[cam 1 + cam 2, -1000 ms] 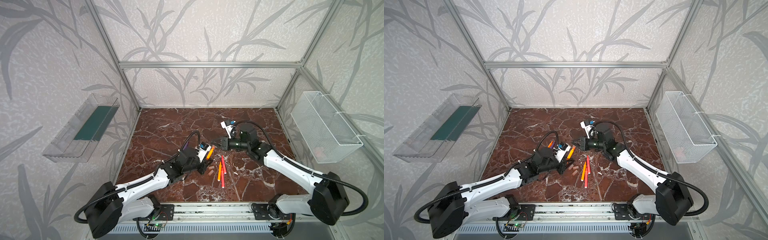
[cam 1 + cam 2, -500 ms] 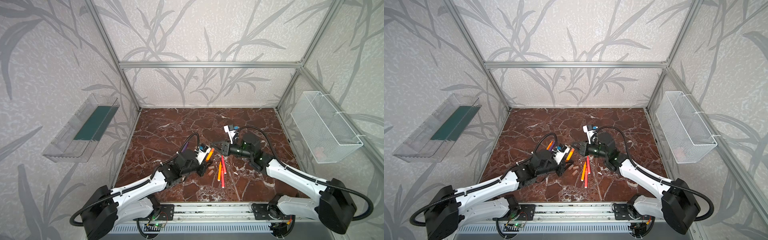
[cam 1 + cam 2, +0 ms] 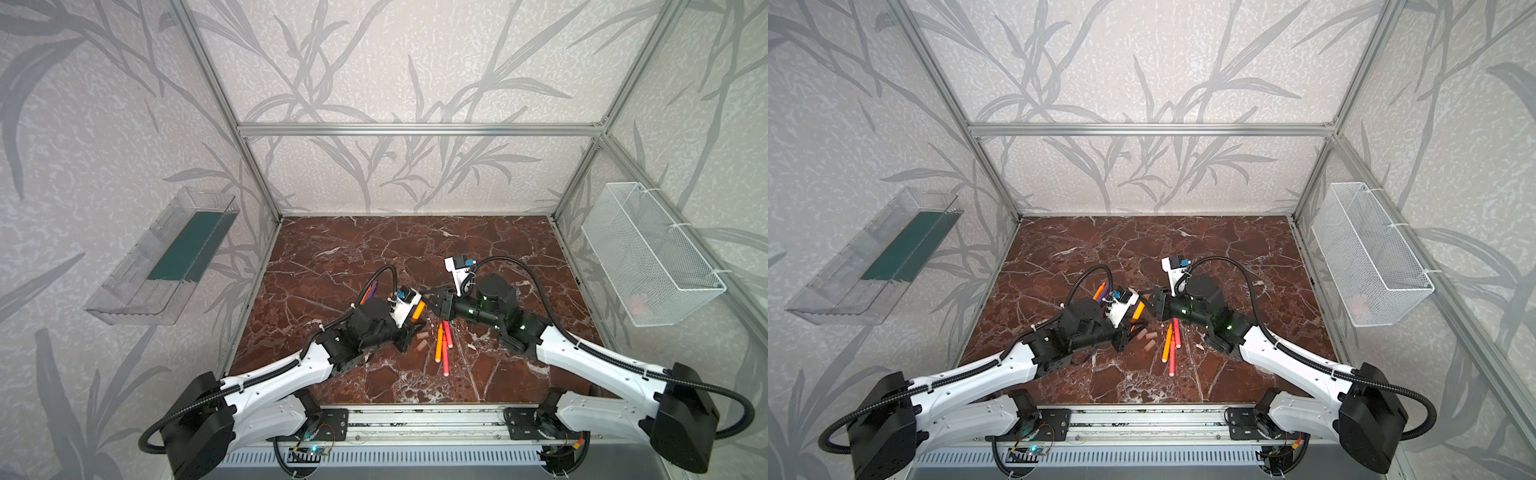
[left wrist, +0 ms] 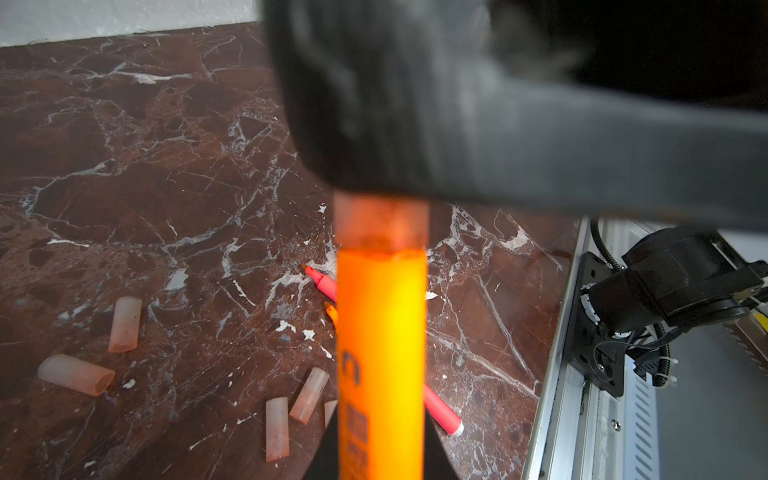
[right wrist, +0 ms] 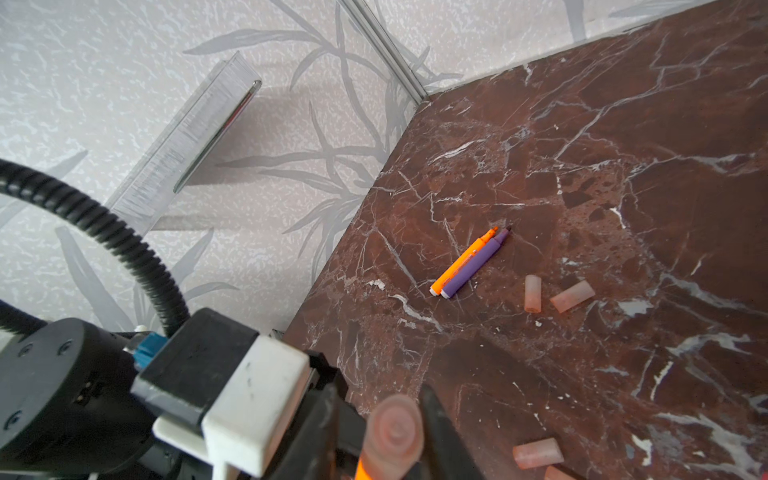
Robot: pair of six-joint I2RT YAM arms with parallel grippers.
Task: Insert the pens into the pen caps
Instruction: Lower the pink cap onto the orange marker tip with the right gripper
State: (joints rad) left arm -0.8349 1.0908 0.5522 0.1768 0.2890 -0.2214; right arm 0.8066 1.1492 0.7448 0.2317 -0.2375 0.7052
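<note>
I see the marble worktop (image 3: pixel 374 257) spread across the cell, with both arms meeting over its middle. My left gripper (image 4: pixel 380 440) is clamped on the held orange pen (image 4: pixel 380 332), which points toward the right gripper (image 5: pixel 386 415). The right gripper has a finger on either side of the fitted cap (image 4: pixel 380 224), which sits over the held pen's tip. I cannot tell whether those fingers press the cap or stand just clear of it.

In both top views three pens lie close together on the worktop just in front of the grippers: the near orange pen (image 3: pixel 438 345) and two red-pink pens (image 3: pixel 445 365). Behind the left arm, the far orange pen (image 5: pixel 461 262) lies side by side with the purple pen (image 5: pixel 473 267), touching it.

The left wrist view shows five loose caps (image 4: pixel 124 318) lying on the worktop, one of them half hidden behind the held pen.
</note>
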